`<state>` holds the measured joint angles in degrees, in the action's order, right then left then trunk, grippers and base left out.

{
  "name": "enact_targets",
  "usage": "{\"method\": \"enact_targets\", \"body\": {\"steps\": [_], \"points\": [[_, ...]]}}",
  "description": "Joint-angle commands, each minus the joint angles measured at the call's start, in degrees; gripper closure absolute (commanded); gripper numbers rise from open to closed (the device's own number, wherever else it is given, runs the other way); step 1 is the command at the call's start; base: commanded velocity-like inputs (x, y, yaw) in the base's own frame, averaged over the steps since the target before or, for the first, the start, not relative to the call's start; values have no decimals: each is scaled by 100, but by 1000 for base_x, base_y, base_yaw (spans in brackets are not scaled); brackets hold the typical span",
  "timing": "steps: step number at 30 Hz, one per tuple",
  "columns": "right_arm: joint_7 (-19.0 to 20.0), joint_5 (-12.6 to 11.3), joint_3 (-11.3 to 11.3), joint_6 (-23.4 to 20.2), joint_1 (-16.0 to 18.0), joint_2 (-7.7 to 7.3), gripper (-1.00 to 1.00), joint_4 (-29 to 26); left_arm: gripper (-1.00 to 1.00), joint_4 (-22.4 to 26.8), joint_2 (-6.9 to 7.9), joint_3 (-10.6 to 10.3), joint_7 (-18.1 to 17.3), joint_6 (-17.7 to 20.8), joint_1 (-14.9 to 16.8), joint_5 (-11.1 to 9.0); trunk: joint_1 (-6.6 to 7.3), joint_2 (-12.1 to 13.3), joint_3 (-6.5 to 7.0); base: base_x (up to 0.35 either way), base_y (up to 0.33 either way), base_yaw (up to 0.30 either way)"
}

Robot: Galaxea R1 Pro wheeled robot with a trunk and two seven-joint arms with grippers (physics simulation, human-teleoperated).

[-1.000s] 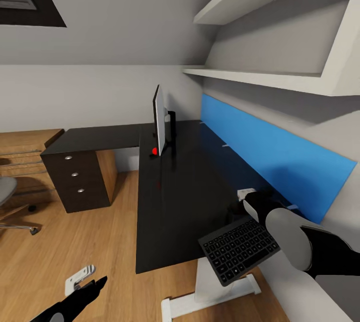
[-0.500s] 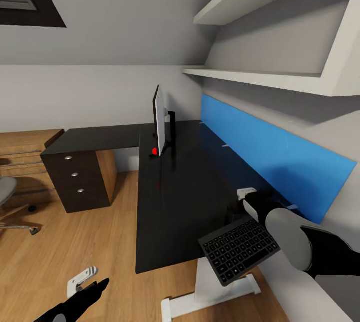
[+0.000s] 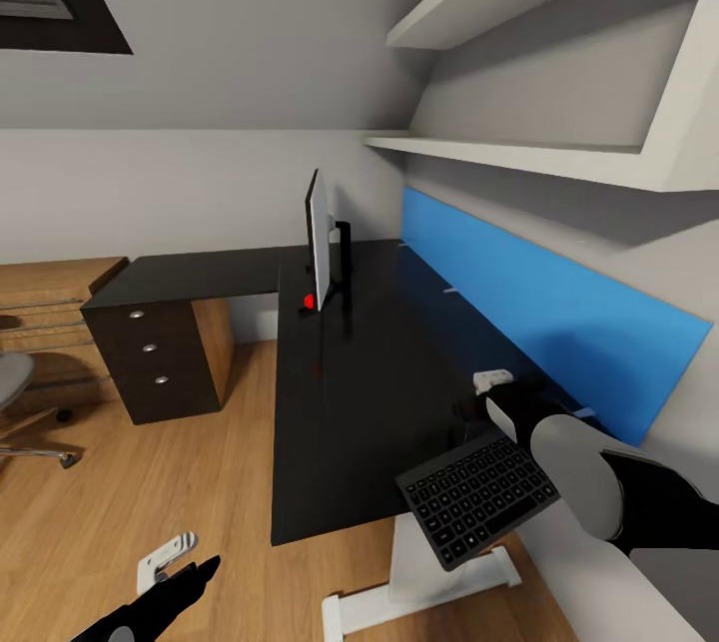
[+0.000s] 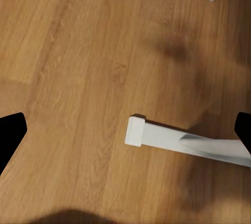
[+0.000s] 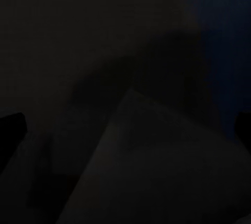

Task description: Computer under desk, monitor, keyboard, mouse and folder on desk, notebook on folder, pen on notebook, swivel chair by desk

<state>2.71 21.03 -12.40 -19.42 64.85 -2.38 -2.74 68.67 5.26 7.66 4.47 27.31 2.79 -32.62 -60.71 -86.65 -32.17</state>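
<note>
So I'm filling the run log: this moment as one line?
right arm: over desk corner | keyboard: overhanging desk edge, not beside monitor | left gripper: above floor

The right arm reaches forward, bent at the elbow. Its tool [image 3: 489,390] is hard to see, so whether it is open or closed cannot be told. The left arm hangs low, and its tool [image 4: 125,130] has both fingers [image 4: 10,132] spread wide apart.
</note>
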Motion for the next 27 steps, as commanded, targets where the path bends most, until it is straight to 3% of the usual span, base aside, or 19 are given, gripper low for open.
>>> {"method": "enact_targets", "body": {"steps": [1,14,27], "points": [[28,59,-41,-22,2,-3,-100,-14,-100,8,1,-5,45,28,2,-62,0,-3,-6,0,0,0],[28,26,-49,368,2,-4,-100,-22,-100,6,1,-4,45,28,2,-60,0,-3,-6,0,0,0],[202,-296,-55,674,2,-14,-100,-50,-100,-325,7,-77,53,-42,2,-40,0,-3,-6,0,0,0]]}}
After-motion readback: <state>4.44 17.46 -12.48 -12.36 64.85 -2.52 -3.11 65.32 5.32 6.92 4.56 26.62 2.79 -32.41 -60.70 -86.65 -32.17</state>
